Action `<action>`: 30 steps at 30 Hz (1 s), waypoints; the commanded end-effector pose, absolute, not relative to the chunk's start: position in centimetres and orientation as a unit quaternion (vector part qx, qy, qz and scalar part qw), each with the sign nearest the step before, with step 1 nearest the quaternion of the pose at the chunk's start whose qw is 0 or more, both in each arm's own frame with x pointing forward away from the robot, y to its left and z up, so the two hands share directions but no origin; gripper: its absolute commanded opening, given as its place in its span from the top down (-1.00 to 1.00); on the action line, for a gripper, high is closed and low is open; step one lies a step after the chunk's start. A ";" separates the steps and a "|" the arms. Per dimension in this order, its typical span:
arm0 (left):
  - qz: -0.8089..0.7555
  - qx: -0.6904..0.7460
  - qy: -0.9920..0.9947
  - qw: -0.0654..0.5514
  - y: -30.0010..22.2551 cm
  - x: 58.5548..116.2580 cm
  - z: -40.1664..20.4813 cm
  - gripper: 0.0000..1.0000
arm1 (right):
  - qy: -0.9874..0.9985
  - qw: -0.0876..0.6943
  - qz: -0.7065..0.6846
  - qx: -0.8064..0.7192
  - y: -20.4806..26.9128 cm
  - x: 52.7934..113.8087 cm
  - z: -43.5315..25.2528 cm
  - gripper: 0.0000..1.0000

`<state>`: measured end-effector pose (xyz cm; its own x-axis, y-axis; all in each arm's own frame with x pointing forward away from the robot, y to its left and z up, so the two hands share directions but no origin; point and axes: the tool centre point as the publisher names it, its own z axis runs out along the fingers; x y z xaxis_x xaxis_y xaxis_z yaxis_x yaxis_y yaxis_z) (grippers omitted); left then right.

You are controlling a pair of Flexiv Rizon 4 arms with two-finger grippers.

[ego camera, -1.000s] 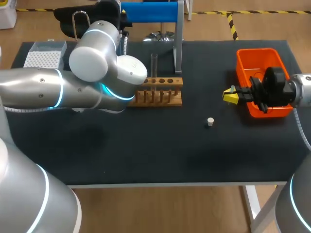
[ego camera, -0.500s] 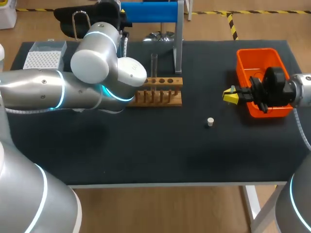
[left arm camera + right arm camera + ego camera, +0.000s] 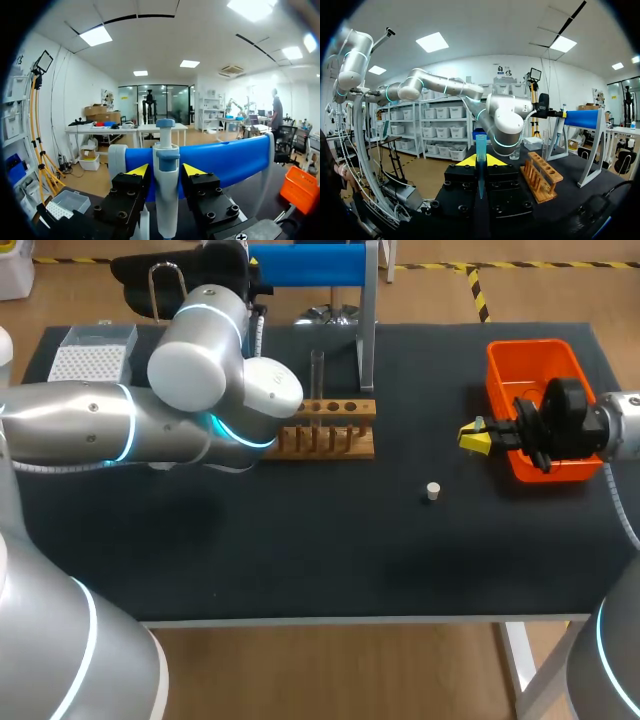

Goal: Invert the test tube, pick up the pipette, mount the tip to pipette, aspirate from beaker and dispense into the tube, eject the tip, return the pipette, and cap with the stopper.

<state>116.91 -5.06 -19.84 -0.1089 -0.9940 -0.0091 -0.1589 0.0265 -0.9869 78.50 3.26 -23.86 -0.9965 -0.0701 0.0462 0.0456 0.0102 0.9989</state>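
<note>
Only in left wrist view: left gripper (image 3: 166,171) clamped on white pipette (image 3: 167,205). In right wrist view: right gripper (image 3: 480,161) pinching blue tip (image 3: 480,144).

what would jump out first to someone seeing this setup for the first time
The big silver left arm with its glowing blue rings fills the table's left side, and the left claw is shut on a white-and-blue pipette at the blue stand. At the right, beside a bright orange bin, the right claw pinches a blue pipette tip between its yellow tips.
</note>
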 end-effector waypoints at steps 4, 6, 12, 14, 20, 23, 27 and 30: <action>-0.481 -0.505 0.568 0.436 -5.3 117.4 -20.2 0.25 | -0.711 0.040 -0.702 0.008 3.3 78.4 -23.8 1.00; -0.481 -0.505 0.570 0.435 -5.3 117.5 -20.2 0.25 | -0.711 0.040 -0.702 0.008 3.3 78.4 -23.8 1.00; -0.480 -0.505 0.572 0.433 -5.3 117.6 -20.3 0.25 | -0.711 0.040 -0.702 0.008 3.3 78.4 -23.8 1.00; -0.479 -0.505 0.573 0.432 -5.3 117.7 -20.3 0.25 | -0.711 0.040 -0.702 0.008 3.3 78.4 -23.8 1.00; -0.477 -0.507 0.575 0.431 -5.4 117.7 -20.4 0.26 | -0.711 0.040 -0.702 0.008 3.3 78.4 -23.8 1.00; -0.477 -0.507 0.576 0.430 -5.4 117.8 -20.4 0.25 | -0.711 0.040 -0.702 0.008 3.3 78.4 -23.8 1.00; -0.476 -0.507 0.576 0.430 -5.4 117.8 -20.5 0.34 | -0.711 0.040 -0.702 0.008 3.3 78.4 -23.8 1.00; -0.476 -0.508 0.576 0.430 -5.4 117.8 -20.5 0.50 | -0.711 0.040 -0.702 0.008 3.3 78.4 -23.8 1.00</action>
<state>117.43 -5.26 -20.32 -0.1166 -0.9931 -0.0113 -0.1754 0.0318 -0.9840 78.50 3.26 -23.86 -0.9965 -0.0701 0.0462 0.0456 0.0102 0.9989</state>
